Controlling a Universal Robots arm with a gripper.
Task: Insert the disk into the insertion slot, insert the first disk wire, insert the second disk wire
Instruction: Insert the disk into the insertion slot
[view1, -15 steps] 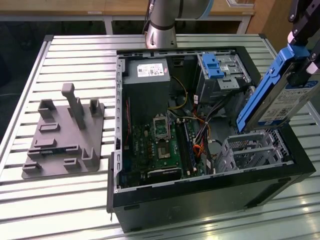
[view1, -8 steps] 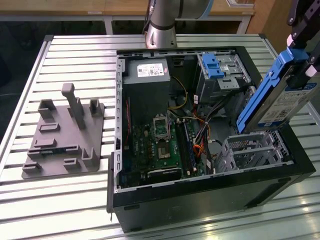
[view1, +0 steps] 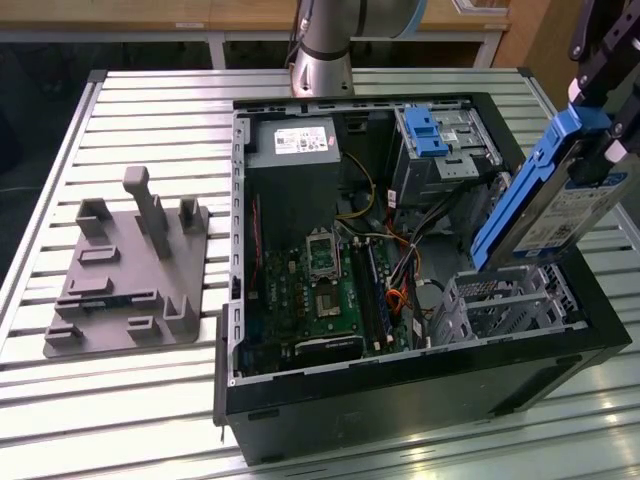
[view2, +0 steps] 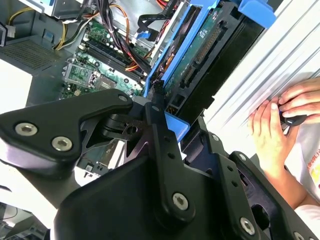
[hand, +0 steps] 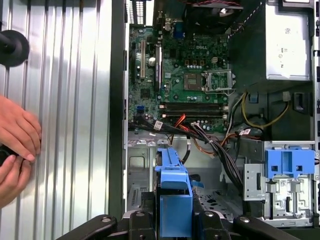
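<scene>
Holding the disk (view1: 545, 205) by its upper end, your gripper (view1: 598, 140) has its fingers clamped on the blue caddy. The disk hangs tilted at the exterior view's right, with its lower end just above the insertion slot (view1: 500, 305) and not yet inside it.

By my reading, none of the three steps is finished. The slot looks empty, and the loose wires (view1: 400, 265) lie in the case between the motherboard and the slot, joined to no disk.

Room is tight. The slot sits in the lower right corner of the computer case (view1: 420, 400), close against its black rim on two sides. The taller bay with its blue latch (view1: 425, 130) stands beyond it, toward the frame's upper middle, and the wire bundle crowds the slot's inner side.

In the first wrist view a person's hands (hand: 17, 150) rest on the slatted table (view1: 150, 100) just outside the case wall, so mind that side.
</scene>
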